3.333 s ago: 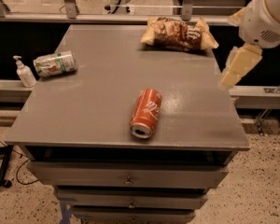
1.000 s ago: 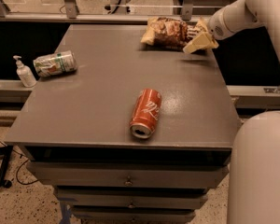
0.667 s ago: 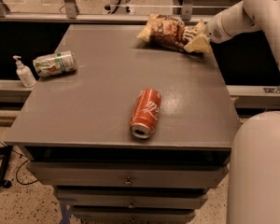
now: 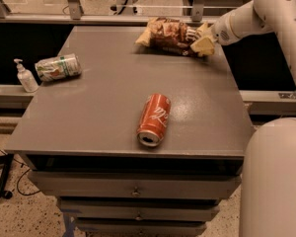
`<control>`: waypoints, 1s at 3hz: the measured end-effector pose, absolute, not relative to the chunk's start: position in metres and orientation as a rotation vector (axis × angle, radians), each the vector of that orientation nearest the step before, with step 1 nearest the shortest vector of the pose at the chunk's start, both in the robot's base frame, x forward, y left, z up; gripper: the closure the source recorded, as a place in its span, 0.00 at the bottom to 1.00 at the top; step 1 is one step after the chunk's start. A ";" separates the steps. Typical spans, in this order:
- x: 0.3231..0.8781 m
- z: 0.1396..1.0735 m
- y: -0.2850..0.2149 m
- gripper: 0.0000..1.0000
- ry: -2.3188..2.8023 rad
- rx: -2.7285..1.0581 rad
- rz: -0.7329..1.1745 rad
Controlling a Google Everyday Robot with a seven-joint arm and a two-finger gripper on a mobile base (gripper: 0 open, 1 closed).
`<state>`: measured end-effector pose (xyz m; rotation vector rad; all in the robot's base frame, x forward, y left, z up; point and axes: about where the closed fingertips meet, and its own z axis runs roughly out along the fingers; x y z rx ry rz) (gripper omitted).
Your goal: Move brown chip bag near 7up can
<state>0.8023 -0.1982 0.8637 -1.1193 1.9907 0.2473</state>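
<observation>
The brown chip bag [image 4: 168, 33] lies at the far right of the grey table top [image 4: 113, 107]; it is crinkled dark brown with tan ends. My gripper [image 4: 201, 37] reaches in from the right, and its tan fingers [image 4: 203, 45] are closed on the bag's right end. The 7up can [image 4: 58, 67], silver-white and green, lies on its side at the table's left edge, far from the bag.
A red Coca-Cola can [image 4: 154, 119] lies on its side in the middle front of the table. A small white pump bottle [image 4: 25, 76] stands on a ledge left of the table. My white arm [image 4: 266, 14] spans the right side. Drawers sit below the front edge.
My gripper came in from the right to the bag's right end and took hold of it. The bag has shifted a little to the left with the gripper.
</observation>
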 end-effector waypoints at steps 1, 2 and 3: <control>0.797 0.886 -0.180 1.00 1.912 -1.155 0.281; 0.790 0.917 -0.164 1.00 1.830 -1.177 0.278; 0.779 0.953 -0.151 1.00 1.749 -1.175 0.265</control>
